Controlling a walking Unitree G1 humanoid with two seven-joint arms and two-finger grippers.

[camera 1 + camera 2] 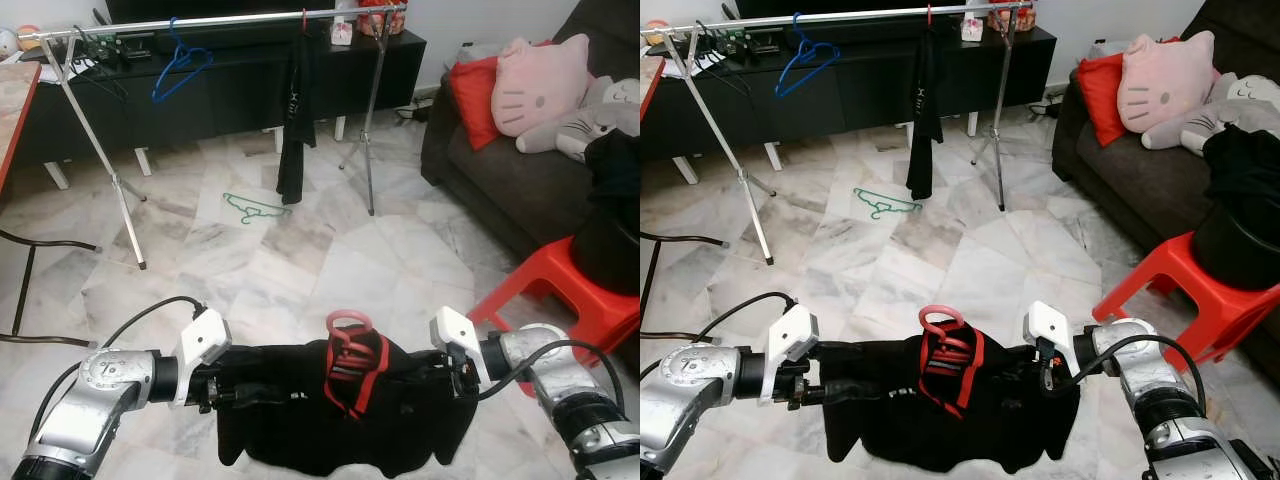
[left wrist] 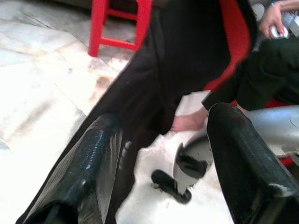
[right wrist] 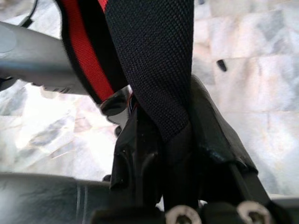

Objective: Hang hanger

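Note:
A black garment with red trim on a red hanger hangs low in front of me, stretched between both grippers. My left gripper is at the garment's left shoulder. In the left wrist view its fingers stand wide apart, open, with the cloth running along one of them. At the garment's right shoulder my right gripper is shut, pinching black fabric between its pads. The silver clothes rail stands across the room, far ahead.
On the rail hang a blue hanger and a dark garment. A green hanger lies on the marble floor. A red stool and a sofa stand on the right. A person's foot is close by.

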